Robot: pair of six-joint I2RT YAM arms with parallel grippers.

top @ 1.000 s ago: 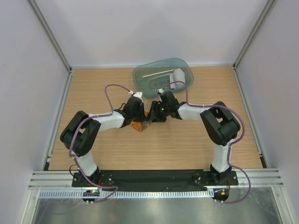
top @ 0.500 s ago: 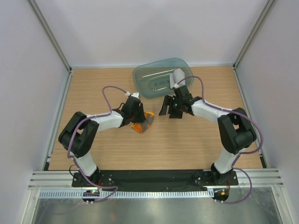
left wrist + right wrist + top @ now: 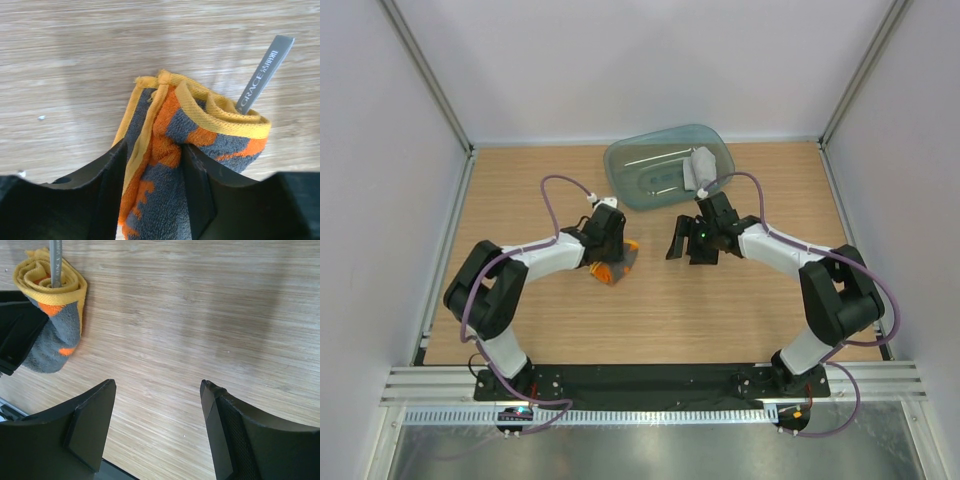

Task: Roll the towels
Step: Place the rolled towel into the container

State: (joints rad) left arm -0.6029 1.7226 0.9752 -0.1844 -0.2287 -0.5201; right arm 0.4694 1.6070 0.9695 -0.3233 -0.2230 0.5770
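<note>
White links (image 3: 548, 258), black joints (image 3: 485, 290), purple cables (image 3: 552, 185) (looped), black fingers (image 3: 90, 420)

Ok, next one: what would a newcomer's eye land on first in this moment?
The rolled yellow-orange towel in the middle of the table, sitting between the left end effector's fingers with a grey tag poking from its end. Then the right end effector, open and empty beside it, and the grey towel lying in the teal tray at the far edge.
</note>
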